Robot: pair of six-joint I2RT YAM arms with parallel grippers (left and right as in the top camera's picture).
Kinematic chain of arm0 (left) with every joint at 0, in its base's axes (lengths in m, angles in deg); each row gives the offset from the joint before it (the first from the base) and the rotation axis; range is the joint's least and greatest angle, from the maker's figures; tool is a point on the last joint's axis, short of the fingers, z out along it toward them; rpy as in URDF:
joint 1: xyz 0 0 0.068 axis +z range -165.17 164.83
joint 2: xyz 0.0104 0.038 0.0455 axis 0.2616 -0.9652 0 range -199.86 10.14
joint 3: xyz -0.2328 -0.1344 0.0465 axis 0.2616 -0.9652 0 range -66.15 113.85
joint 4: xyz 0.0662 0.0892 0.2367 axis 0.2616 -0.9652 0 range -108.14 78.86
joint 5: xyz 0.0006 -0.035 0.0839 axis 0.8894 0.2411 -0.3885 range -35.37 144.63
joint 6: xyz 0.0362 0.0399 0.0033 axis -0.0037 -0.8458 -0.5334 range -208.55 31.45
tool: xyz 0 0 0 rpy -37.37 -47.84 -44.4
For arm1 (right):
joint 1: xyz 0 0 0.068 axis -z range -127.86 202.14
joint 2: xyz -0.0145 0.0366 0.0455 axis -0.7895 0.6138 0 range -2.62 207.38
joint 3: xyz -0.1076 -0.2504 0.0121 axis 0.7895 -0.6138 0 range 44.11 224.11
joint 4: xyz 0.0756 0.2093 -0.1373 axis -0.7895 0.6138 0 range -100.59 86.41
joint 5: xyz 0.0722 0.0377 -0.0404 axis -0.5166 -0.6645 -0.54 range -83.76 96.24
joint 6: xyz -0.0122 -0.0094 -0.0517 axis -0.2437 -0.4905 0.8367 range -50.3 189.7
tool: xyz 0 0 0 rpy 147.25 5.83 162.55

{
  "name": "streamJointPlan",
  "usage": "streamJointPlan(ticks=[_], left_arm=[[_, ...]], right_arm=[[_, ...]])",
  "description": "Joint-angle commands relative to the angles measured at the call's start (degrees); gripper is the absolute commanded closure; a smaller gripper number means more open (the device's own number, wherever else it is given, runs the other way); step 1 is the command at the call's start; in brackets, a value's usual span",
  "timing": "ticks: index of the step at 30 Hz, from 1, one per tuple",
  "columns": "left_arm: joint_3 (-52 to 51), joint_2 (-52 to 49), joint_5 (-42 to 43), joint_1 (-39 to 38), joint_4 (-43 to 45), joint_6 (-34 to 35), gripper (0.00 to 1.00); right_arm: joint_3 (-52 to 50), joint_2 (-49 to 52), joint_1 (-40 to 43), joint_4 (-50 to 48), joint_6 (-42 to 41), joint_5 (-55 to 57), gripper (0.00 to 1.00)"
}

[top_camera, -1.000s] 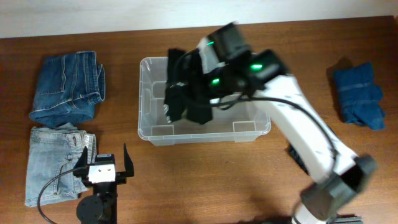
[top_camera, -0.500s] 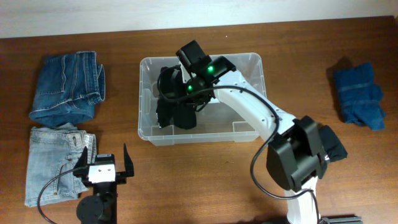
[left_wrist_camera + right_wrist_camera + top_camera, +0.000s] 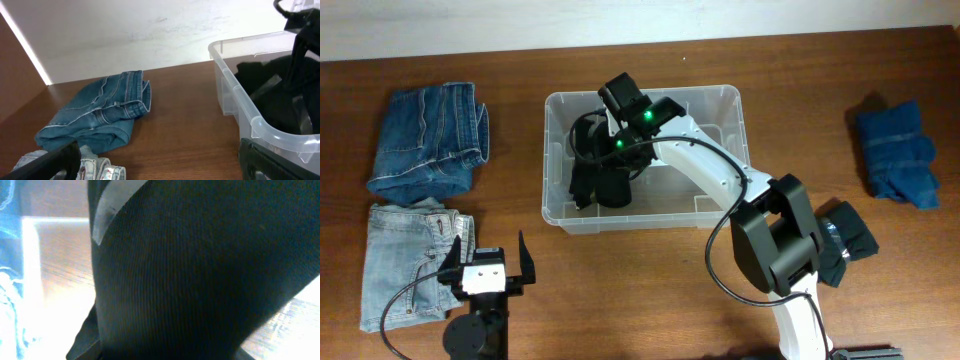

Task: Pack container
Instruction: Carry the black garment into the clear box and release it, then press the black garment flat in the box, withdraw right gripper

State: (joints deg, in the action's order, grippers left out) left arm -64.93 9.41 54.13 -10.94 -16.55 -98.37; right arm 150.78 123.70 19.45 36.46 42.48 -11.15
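Note:
The container (image 3: 650, 218), a clear plastic bin, stands in the middle of the table; its left wall (image 3: 235, 100) shows in the left wrist view. A black garment (image 3: 592, 185) lies bunched in its left half. My right gripper (image 3: 608, 168) reaches down into the bin onto that garment, and black cloth (image 3: 200, 280) fills most of the right wrist view, hiding the fingers. Whether the jaws still hold the cloth does not show. My left gripper (image 3: 486, 262) rests open near the front left edge, its jaws wide apart with only bare table between them (image 3: 160, 165).
Folded dark blue jeans (image 3: 428, 140) lie at the back left, also seen as jeans (image 3: 100, 115) from the left wrist. Light blue jeans (image 3: 410, 260) lie just left of my left gripper. A folded blue garment (image 3: 897, 150) sits far right.
The right arm has swung down and lowered the black garment from above the bin into its left half. The left arm has not moved.

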Motion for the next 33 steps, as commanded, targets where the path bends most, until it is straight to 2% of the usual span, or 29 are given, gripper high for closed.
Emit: streamJointPlan(ticks=[1, 10, 13, 18, 23, 24, 26, 28, 33], left_arm=[[-0.3, 0.4, -0.3, -0.3, 0.0, -0.1, 0.0], [-0.3, 0.4, -0.3, -0.3, 0.0, -0.1, 0.0], [-0.3, 0.4, -0.3, -0.3, 0.0, -0.1, 0.0], [-0.3, 0.4, -0.3, -0.3, 0.0, -0.1, 0.0], [-0.3, 0.4, -0.3, -0.3, 0.0, -0.1, 0.0], [-0.3, 0.4, -0.3, -0.3, 0.0, -0.1, 0.0], [-0.3, 0.4, -0.3, -0.3, 0.0, -0.1, 0.0], [-0.3, 0.4, -0.3, -0.3, 0.0, -0.1, 0.0], [-0.3, 0.4, -0.3, -0.3, 0.0, -0.1, 0.0]], right_arm=[[0.3, 0.5, -0.5, -0.8, -0.3, -0.3, 0.58], [0.3, 0.6, -1.1, -1.4, -0.3, -0.3, 0.37], [0.7, 0.5, -0.6, -1.1, 0.4, 0.1, 0.19], [5.8, 0.4, 1.8, 6.6, 6.2, 1.9, 0.09], [9.6, 0.4, 4.5, 15.5, 6.7, 16.0, 0.06], [9.6, 0.4, 5.0, 16.4, 7.6, 16.5, 0.08], [9.1, 0.6, 5.4, 17.4, 7.5, 17.3, 0.23], [7.7, 0.6, 5.7, 17.5, 7.5, 18.2, 0.53], [6.4, 1.4, 5.7, 17.3, 7.4, 18.5, 0.76]])
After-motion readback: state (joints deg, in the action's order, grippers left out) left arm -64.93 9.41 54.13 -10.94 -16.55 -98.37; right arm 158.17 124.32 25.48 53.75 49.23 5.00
